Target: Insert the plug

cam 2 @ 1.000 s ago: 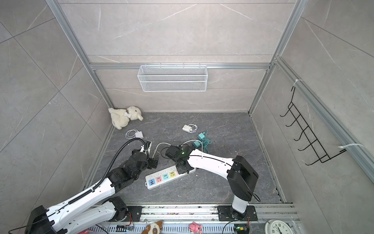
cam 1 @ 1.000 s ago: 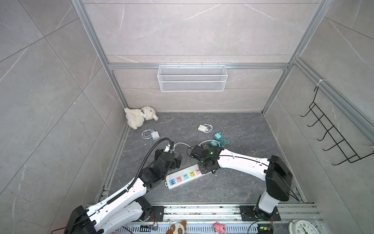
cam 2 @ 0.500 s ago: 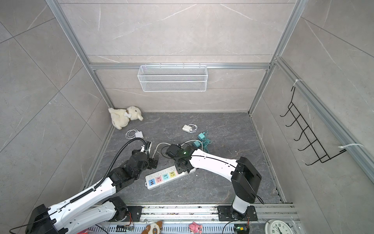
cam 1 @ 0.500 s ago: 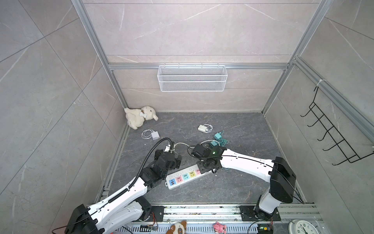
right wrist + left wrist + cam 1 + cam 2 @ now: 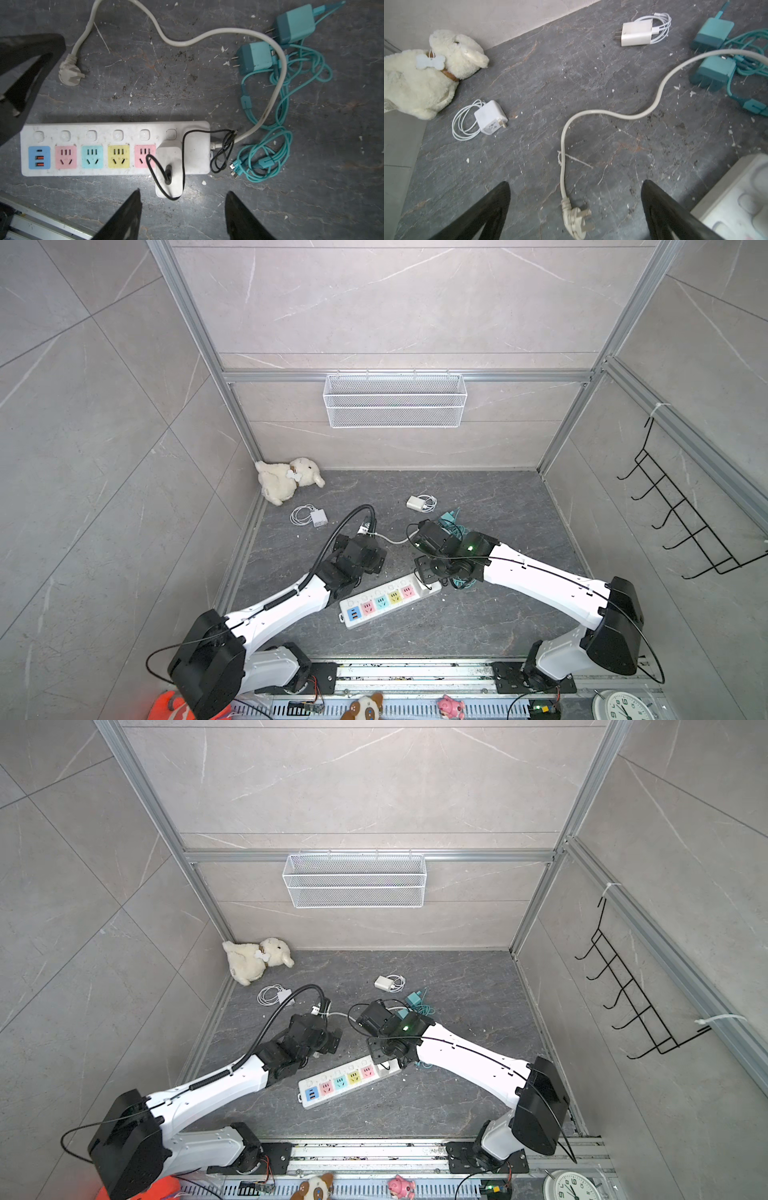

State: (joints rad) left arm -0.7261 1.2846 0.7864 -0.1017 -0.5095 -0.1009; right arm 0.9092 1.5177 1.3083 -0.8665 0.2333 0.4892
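The white power strip (image 5: 104,133) with coloured sockets lies on the dark floor, seen in both top views (image 5: 390,601) (image 5: 349,1081). A white plug (image 5: 169,166) with a thin black cable stands upright in the strip's end socket, beside a pink socket. My right gripper (image 5: 182,191) is open just above it, its fingers apart on either side and touching nothing. In the top views it (image 5: 428,568) hovers over that end of the strip. My left gripper (image 5: 575,181) is wide open and empty over the strip's own three-pin plug (image 5: 579,218), which lies loose on the floor.
Two teal chargers (image 5: 257,56) with tangled teal cables lie beside the strip's cord end. Two white chargers (image 5: 635,33) (image 5: 490,117) and a plush dog (image 5: 425,72) lie toward the back wall. A wire basket (image 5: 395,400) hangs on that wall.
My right gripper has opened and let go of the white plug, which stays standing in the strip. The left arm has moved to the right and a little toward the back wall.
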